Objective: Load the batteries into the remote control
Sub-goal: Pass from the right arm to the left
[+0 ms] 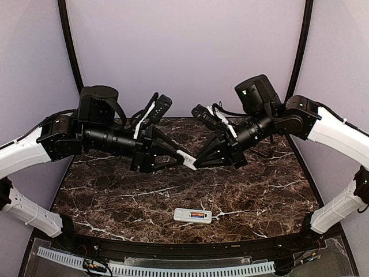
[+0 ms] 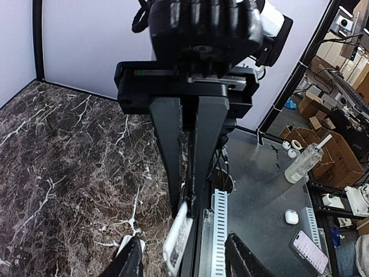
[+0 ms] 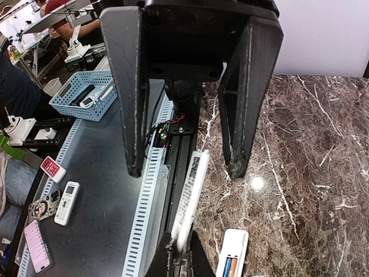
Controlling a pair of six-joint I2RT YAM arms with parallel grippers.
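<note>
The two arms meet over the middle of the desk (image 1: 115, 196), tips pointed at each other, with a slim white cover (image 3: 190, 199) between them. The right pincer (image 2: 187, 210) is pressed together on one end of the cover and holds it on edge, tilted, up off the marble. The left pincer (image 3: 185, 171) is spread wide, one finger on each side of the cover's far end. There looks to be a gap on both sides, though whether either finger touches it cannot be told from these angles.

The remote (image 1: 192, 216) lies flat on the desk, well apart from both pincers and nearer the arm bases, about midway along the near edge. Its long side runs roughly along that edge, and a band of marble shows between it and the edge. Its back faces up, and the batteries (image 3: 229, 267) sit side by side in the open recess — one blue, one orange-red.

Bare marble shows to the left and right of the remote and between it and the raised pincers. Along the near edge runs a black rail, with a white slotted strip (image 1: 173, 268) just outside it. From the right wrist, the cover hangs over that edge line rather than over the remote.
</note>
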